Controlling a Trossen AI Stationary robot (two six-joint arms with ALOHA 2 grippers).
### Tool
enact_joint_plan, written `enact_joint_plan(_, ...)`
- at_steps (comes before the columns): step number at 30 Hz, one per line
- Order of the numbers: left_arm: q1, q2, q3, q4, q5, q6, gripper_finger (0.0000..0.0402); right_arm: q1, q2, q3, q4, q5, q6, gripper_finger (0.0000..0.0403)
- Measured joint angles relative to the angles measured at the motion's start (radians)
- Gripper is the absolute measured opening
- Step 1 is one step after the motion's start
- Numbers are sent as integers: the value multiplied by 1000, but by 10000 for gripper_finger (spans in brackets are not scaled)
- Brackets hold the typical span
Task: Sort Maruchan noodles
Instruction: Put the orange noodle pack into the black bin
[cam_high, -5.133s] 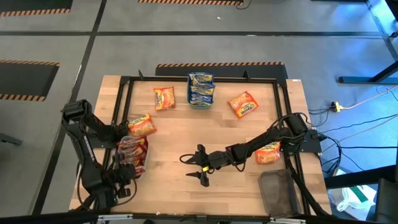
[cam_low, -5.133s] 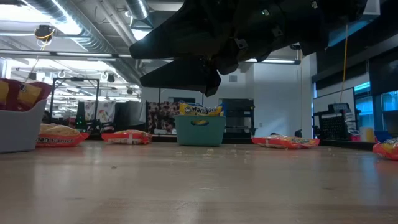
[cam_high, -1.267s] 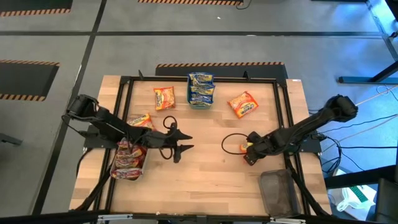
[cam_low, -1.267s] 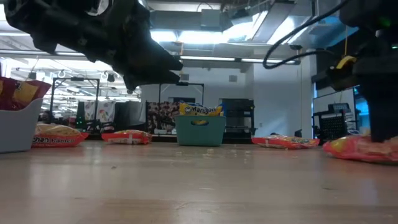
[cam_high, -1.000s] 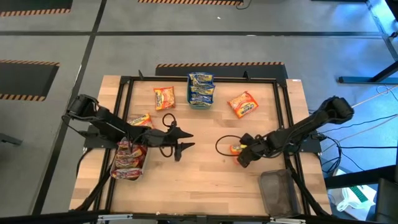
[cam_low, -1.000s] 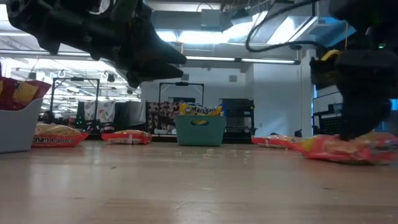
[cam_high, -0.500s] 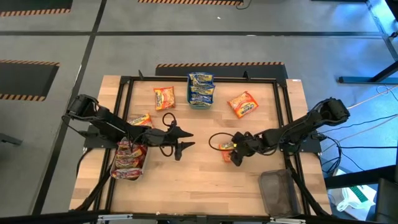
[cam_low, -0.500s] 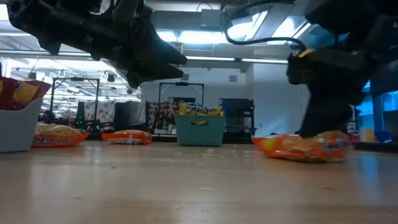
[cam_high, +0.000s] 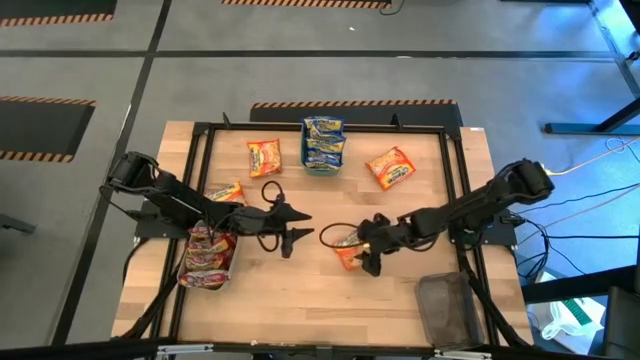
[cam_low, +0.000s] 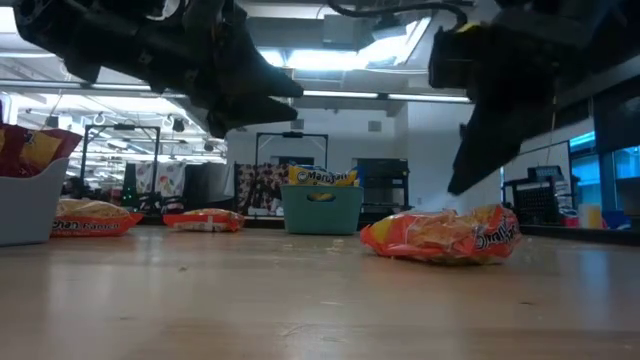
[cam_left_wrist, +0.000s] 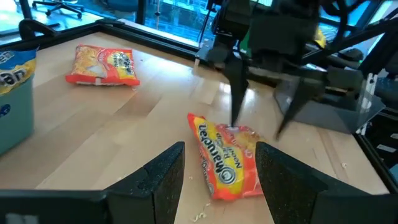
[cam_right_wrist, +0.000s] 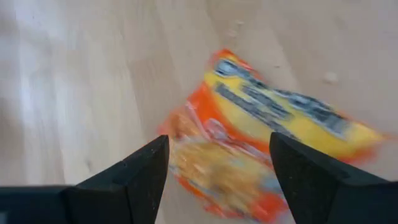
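Right gripper (cam_high: 368, 254) low, fingers spread, over orange packet (cam_high: 349, 250); left gripper (cam_high: 290, 229) hovering.

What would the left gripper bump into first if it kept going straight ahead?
Probably the right gripper just past the open left gripper, with the orange noodle packet lying below it.
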Motion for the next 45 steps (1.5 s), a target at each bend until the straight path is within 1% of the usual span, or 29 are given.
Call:
enact_joint_plan(2,0,0,13,-10,5,0,190,-2,-32,17,-99,18,3,264)
enact_joint_plan(6,0,0,44,-20,2,-1,190,-9,-104,11,-216,85,52,264)
enact_joint_plan(9,-1,5,61,-51,-7,-1,190,-9,-144,-29,-221,101,92,264)
enact_joint_plan(12,-1,46,74,-57,-8,-7,190,-8,-161,-79,-160,83,119,264)
enact_joint_plan(14,-1,95,91,-52,-6,-25,190,-8,-159,-119,-101,64,137,264)
enact_joint_plan(18,-1,192,136,-55,-13,-21,190,-6,-153,-201,64,45,159,264)
enact_joint_plan(22,-1,259,187,-53,-87,-18,190,7,-154,-253,276,50,98,264)
enact_joint_plan(26,0,288,212,-55,-123,5,190,29,-138,-271,415,47,10,264)
enact_joint_plan(29,1,288,214,-54,-122,32,190,55,-108,-274,457,49,-29,264)
enact_joint_plan(35,1,288,213,-43,-122,33,190,100,-35,-275,503,40,-84,264)
enact_joint_plan(40,2,288,213,-40,-172,34,190,107,30,-272,603,39,-112,264)
enact_joint_plan(42,9,288,213,-28,-156,34,190,107,55,-273,596,33,-114,264)
enact_joint_plan(45,26,288,213,-24,-83,14,194,106,91,-272,606,-2,-121,264)
